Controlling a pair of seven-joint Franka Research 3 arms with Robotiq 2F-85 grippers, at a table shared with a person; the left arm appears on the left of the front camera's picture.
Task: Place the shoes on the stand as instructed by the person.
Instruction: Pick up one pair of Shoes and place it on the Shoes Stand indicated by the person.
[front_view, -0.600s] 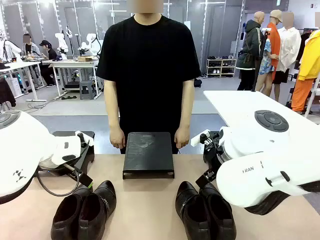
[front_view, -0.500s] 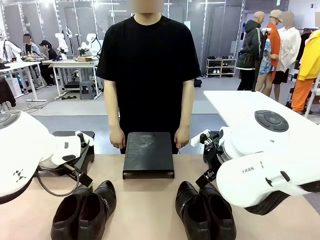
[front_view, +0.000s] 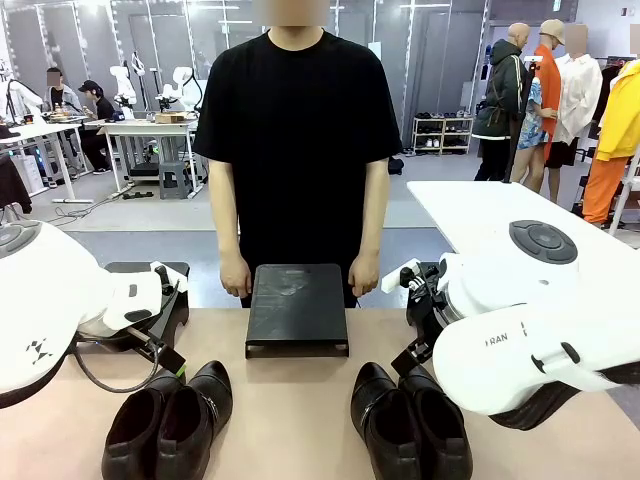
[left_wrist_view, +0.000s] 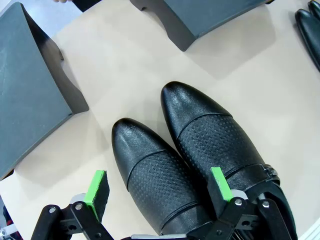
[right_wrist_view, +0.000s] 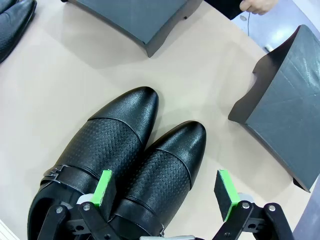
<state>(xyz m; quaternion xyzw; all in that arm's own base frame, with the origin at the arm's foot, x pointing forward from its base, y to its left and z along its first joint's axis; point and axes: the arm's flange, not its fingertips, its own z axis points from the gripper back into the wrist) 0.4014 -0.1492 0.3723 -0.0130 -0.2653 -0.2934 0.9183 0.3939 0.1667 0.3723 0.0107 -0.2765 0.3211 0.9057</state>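
From the front, we saw the left pair of shiny black leather shoes (front_view: 170, 425) and the right pair (front_view: 410, 425) sitting on the pale tan worktop (front_view: 290, 400). The flat dark grey stand (front_view: 297, 308) held nothing, so every step was left. In the left wrist view, the left tool (left_wrist_view: 159, 185) hung wide apart over its pair, empty. In the right wrist view, the right tool (right_wrist_view: 164, 190) did too.

The beige table (front_view: 290, 410) bears two shoe pairs (front_view: 170, 420) and seemingly three dark stands (front_view: 297, 308).
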